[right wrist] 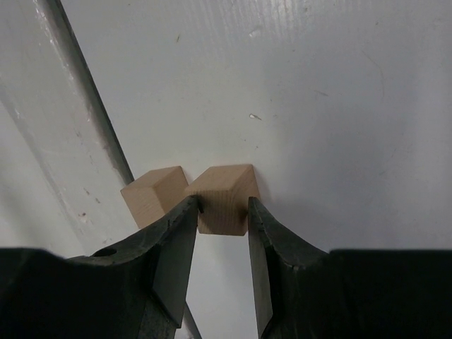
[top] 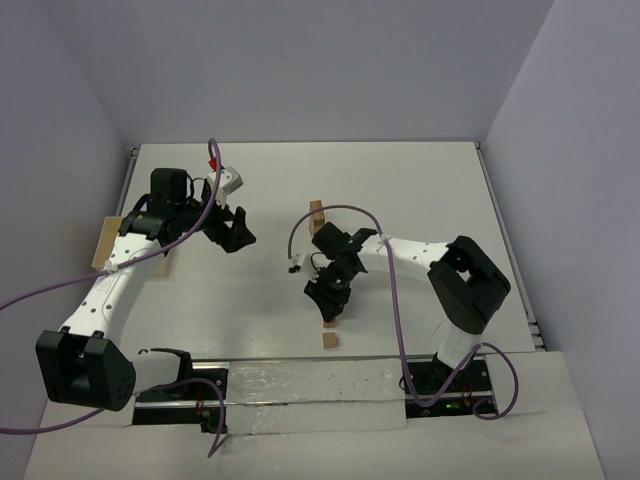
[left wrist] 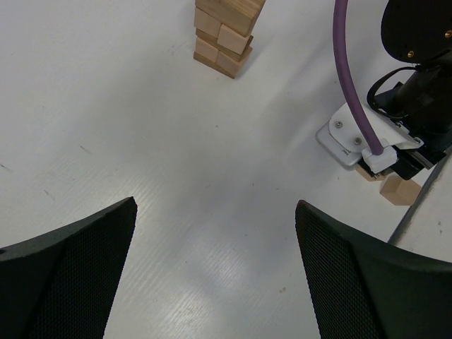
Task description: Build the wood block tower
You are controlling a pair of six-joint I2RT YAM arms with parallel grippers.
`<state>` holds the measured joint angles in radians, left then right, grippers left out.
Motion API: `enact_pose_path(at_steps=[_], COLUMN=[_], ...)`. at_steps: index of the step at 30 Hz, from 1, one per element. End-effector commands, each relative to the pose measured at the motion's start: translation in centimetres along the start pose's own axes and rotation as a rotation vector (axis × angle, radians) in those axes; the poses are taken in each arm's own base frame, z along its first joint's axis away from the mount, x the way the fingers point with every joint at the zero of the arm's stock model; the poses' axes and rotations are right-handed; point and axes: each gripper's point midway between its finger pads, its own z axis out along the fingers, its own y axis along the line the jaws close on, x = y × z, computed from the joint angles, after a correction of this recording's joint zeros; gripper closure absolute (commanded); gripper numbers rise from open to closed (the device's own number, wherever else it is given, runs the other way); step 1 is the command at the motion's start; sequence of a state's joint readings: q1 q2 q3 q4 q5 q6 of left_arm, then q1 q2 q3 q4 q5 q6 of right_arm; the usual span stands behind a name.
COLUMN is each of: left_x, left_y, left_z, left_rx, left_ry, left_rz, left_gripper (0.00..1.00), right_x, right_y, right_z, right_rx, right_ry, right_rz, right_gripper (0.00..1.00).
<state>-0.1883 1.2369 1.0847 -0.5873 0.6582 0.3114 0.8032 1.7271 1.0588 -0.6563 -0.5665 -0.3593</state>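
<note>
Tower (left wrist: 222, 35): a few blocks high, upright mid-counter (top: 400, 180); judged unfinished.
Right gripper (right wrist: 222, 208): jaws clamped on one cube (right wrist: 224, 198) near the front edge, spare cube (right wrist: 152, 194) just beside it, both unstacked.
Left gripper (left wrist: 215, 206): jaws wide, empty.

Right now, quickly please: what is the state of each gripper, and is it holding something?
Left gripper: open, holding nothing.
Right gripper: closed on one wood block.
</note>
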Motion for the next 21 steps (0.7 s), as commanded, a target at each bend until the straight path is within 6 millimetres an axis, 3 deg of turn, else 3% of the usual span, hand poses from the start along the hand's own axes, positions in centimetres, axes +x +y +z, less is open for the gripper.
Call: enact_pose_path(at_steps=[1,21], left_x=[-1.6,-1.6], left_y=[-0.2,0.0], left_z=[-0.9,-0.8], left_rx=[-0.014,-0.015], left_ry=[-0.036,-0.035], left_rz=[0.047,0.053], left_gripper=[0.01,0.01], right_x=[0.2,0.7], right_y=[0.7,2.4], right_z=[0.3,0.1], right_rx=[-0.031,-0.086], right_ry=[0.020,0.029], right_rz=[-0.016,-0.050], right_gripper=[0.58,0.57])
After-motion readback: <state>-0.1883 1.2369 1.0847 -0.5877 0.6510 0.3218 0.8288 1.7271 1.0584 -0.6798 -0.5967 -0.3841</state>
